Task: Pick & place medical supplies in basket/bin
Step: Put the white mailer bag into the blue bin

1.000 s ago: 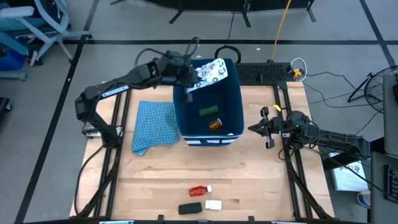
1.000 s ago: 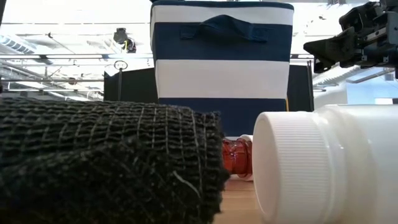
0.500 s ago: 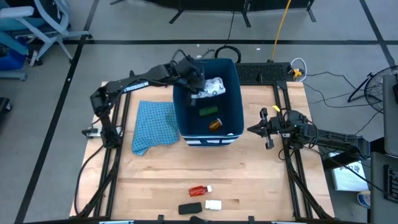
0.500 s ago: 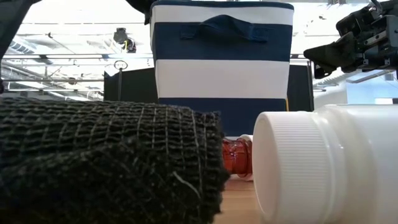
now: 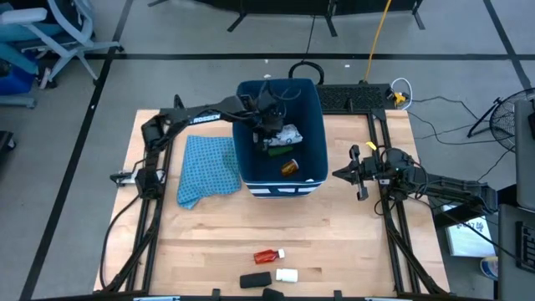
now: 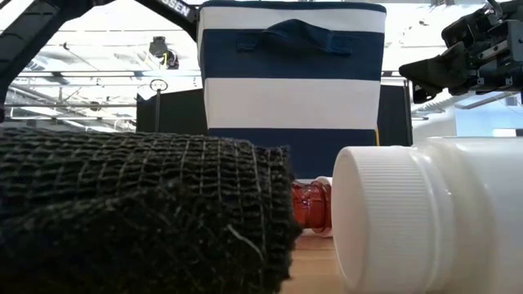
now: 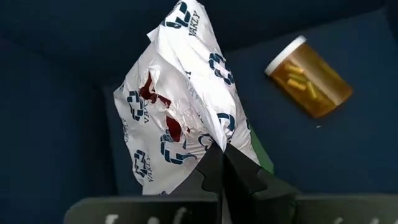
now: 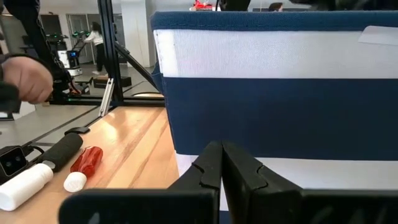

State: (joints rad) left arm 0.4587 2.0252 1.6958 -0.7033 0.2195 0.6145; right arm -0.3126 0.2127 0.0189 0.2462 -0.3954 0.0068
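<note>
Since a second ago left gripper (image 5: pixel 269 130) has dropped from rim into deep dark-blue rectangular bin (image 5: pixel 311 100), pinched on white dark-printed packet (image 7: pixel 180 118); green oblong (image 5: pixel 280 150), orange pill bottle (image 7: pixel 309 76) inside; red piece (image 5: pixel 265 255), black oblong (image 5: pixel 255 280), white block (image 5: pixel 287 274) remain lower centre on bench (image 5: pixel 334 242); right gripper (image 5: pixel 338 174) closed, empty.

The left gripper (image 7: pixel 222 163), fingers pinched together, grips a crinkled white packet (image 7: pixel 180 106) printed with dark logos at frame centre, inside the dark-blue bin (image 7: pixel 56 124). An orange pill bottle (image 7: pixel 309 77) lies at upper right; a green edge (image 7: pixel 264 158) peeks from behind the packet.
</note>
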